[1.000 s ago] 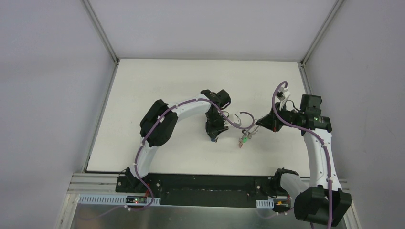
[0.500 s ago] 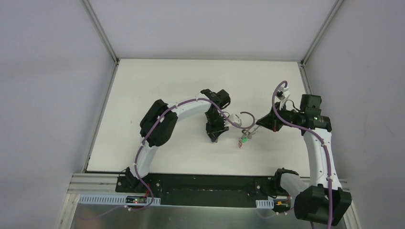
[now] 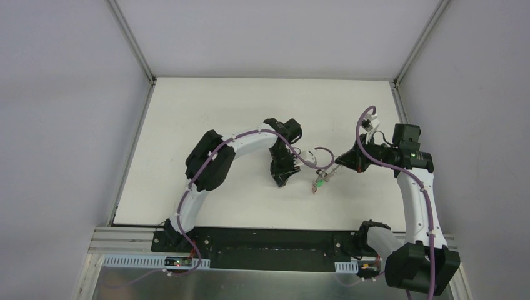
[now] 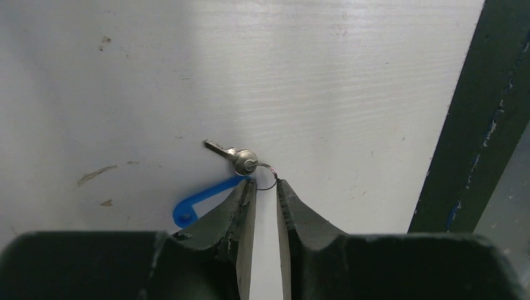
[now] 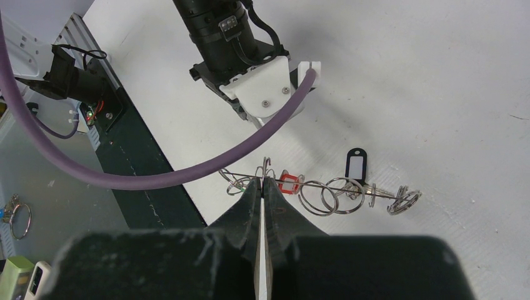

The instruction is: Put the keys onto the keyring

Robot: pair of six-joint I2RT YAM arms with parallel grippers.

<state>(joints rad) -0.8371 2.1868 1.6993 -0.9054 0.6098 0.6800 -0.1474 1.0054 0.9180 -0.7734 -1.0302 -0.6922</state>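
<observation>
The right claw (image 5: 262, 182) is clamped tight, its two fingers meeting on the rim of the keyring (image 5: 331, 187), which it holds out edge-on towards the left arm (image 5: 250, 81). Seen from that wrist, the keyring looks like a thin wire line with several small loops strung along it. A red tag (image 5: 287, 184) sits just beside the fingertips, and a black tag (image 5: 356, 165) is further along. From above, a green tag (image 3: 320, 183) dangles below the same claw, over the middle of the white table (image 4: 312, 75), between the two arms.

The left claw (image 4: 265, 187) points down at the table, near the keyring but apart from it. Its fingers stand a narrow gap apart, with the tips low by the surface. Between the tips lies the small wire ring (image 4: 267, 177) of a silver key (image 4: 232, 154). The key rests flat on the table with its blade pointing away from the claw. Its blue tag (image 4: 199, 202) lies on the table too, one end running in behind one finger. I cannot tell whether the fingers pinch the little ring or merely straddle it. A dark rail (image 4: 475, 125) runs along the edge of the table in that view.
</observation>
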